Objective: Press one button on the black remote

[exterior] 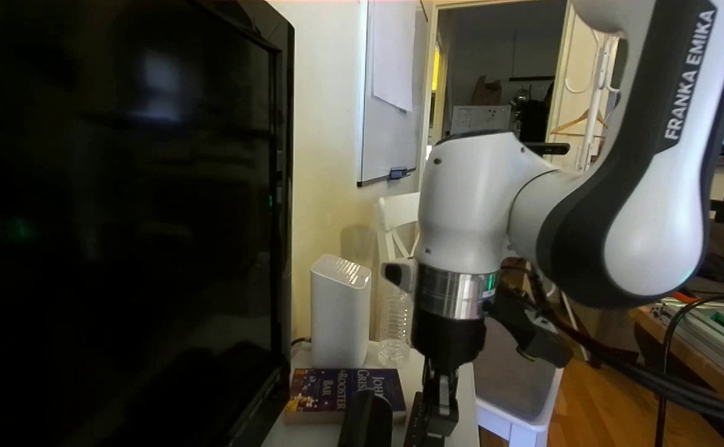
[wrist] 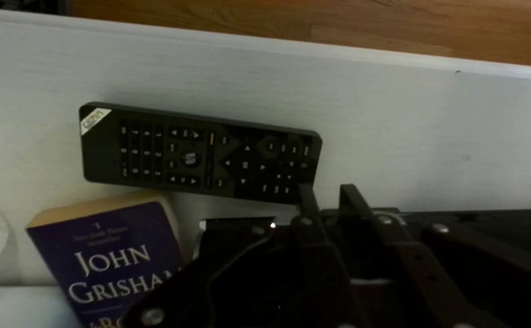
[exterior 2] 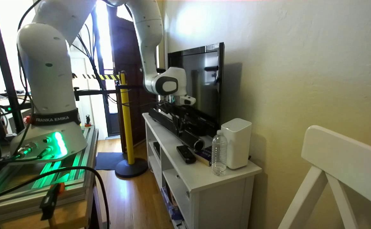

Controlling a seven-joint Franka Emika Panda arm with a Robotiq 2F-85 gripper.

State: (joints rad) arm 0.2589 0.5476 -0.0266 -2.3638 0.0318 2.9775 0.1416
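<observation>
Black television (exterior: 123,236), robot arm (exterior: 542,214), pincer (exterior: 436,428) pointing down, paperback (exterior: 328,392), tall white box (exterior: 339,316)

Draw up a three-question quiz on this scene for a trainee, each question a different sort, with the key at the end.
1. Multiple choice: what stands right beside the clear bottle?
(A) a lamp
(B) a white box-shaped device
(C) a mug

2. Fill in the surname: the cover of the book reads "John ____".

3. True or false: the black remote lies on the white cabinet with its buttons facing up.

Key: 1: B. 2: Grisham. 3: True.
</observation>
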